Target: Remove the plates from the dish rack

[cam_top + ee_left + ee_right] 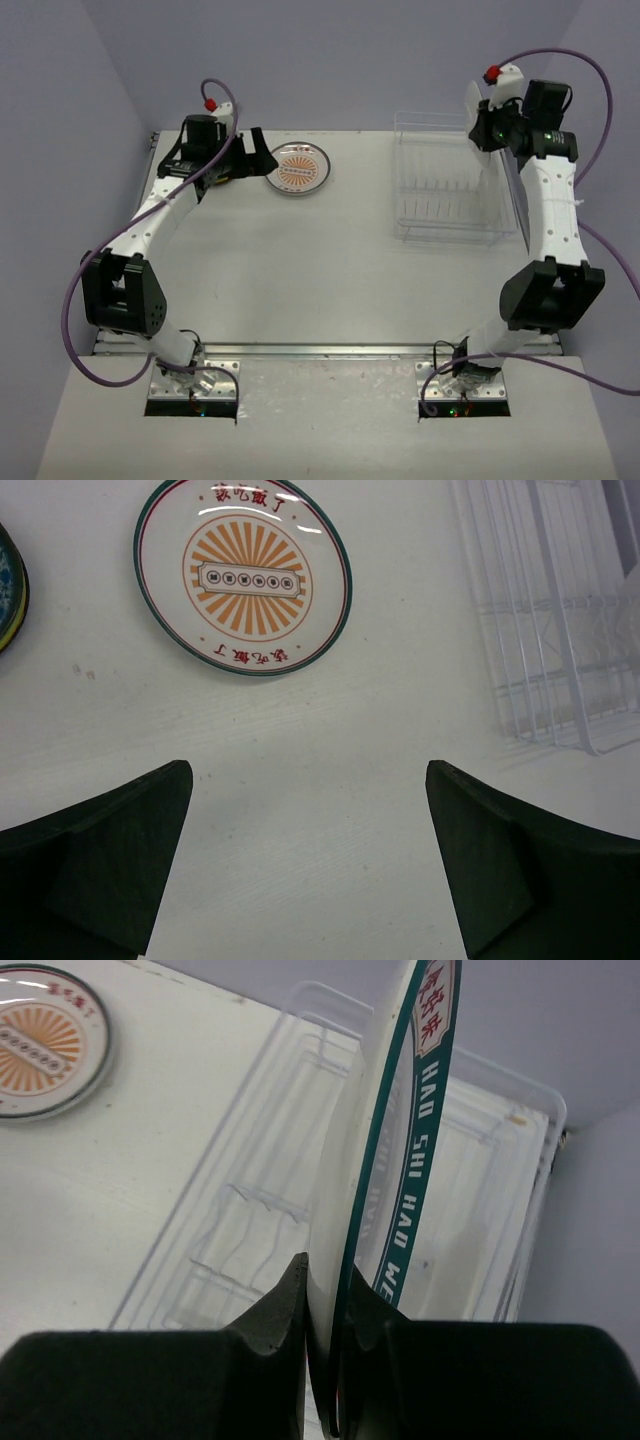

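A white plate with an orange sunburst (299, 169) lies flat on the table, just right of my left gripper (255, 150). In the left wrist view this plate (243, 575) is ahead of the wide-open, empty left gripper (310, 860). My right gripper (335, 1290) is shut on the rim of a white plate with a teal lettered band (385, 1130). It holds that plate on edge above the clear dish rack (250, 1210). From above, the right gripper (487, 130) hangs over the rack's (450, 190) far right side. I see no other plate in the rack.
The edge of another plate with a yellow and blue rim (10, 590) shows at the left of the left wrist view. The rack (560, 620) stands at the table's far right, near the back and right walls.
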